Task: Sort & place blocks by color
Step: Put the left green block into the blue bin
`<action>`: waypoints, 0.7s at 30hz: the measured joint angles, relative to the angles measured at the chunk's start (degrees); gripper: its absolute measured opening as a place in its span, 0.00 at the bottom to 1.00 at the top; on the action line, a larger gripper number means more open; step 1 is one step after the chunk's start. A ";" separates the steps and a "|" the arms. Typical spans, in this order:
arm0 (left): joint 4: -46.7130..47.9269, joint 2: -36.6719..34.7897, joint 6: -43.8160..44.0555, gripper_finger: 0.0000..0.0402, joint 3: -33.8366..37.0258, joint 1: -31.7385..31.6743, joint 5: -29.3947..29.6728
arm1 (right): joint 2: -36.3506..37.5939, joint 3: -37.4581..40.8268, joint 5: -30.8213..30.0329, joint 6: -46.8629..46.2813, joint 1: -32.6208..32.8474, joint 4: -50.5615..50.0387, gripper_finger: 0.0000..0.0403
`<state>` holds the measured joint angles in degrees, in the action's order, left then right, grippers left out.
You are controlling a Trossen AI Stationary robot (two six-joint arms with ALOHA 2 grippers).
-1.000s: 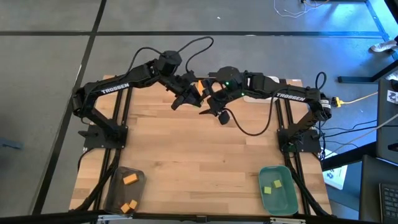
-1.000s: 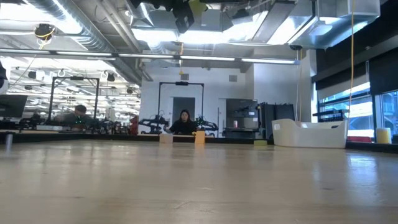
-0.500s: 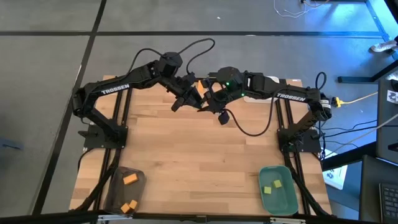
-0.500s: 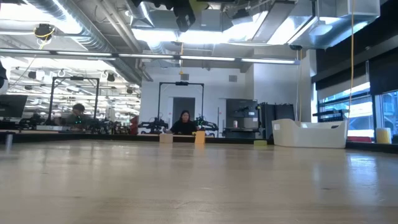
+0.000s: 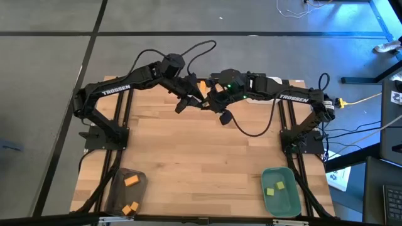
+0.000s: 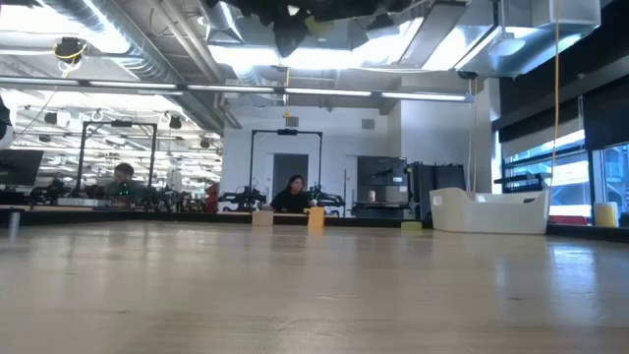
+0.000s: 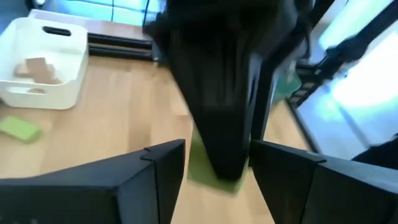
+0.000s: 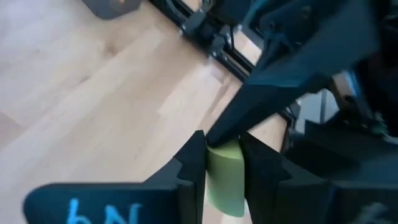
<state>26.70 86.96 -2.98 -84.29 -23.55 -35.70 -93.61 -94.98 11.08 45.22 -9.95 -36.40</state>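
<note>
High over the far middle of the table my two grippers meet tip to tip. My right gripper is shut on a light green block, which also shows at the top of the low view. My left gripper is open. Its fingers stand on either side of my right gripper's fingers and the green block. In the high view the left gripper and the right gripper overlap, and the block is hidden between them. My right gripper pinches the green block by two opposite sides between its two fingers. The block is lifted high clear of the table and sticks out beyond the fingertips. My left gripper has one fingertip at the block's far end; whether it touches, I cannot tell.
A grey tray with orange blocks stands near left, and a green tray with green blocks near right. At the far edge are a white tray with tan blocks, a loose green block, a tan block and an orange block.
Both grippers have stayed high over the far middle of the table and have turned a little at the wrist. Their tips, already together a second ago, still overlap in the high view. The green block has stayed up between them.
</note>
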 joint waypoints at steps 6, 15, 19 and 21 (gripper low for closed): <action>0.81 -0.02 -7.65 0.42 0.00 -0.52 5.95 | 2.32 0.00 -2.73 -7.33 0.37 -3.54 0.18; 1.13 -0.02 -17.10 0.43 0.02 -2.74 17.90 | 9.12 -0.11 -21.28 -31.81 6.45 -17.97 0.18; 1.12 -0.02 -19.62 0.43 0.02 -3.36 18.88 | 12.05 -0.20 -25.10 -53.14 10.53 -27.77 0.18; 1.14 -0.02 -20.17 0.43 0.02 -3.35 18.87 | 12.65 -0.22 -25.56 -63.64 12.62 -33.13 0.18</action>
<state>27.84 86.94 -23.15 -84.27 -26.90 -16.82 -80.96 -95.20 -14.47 -18.42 2.67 -69.53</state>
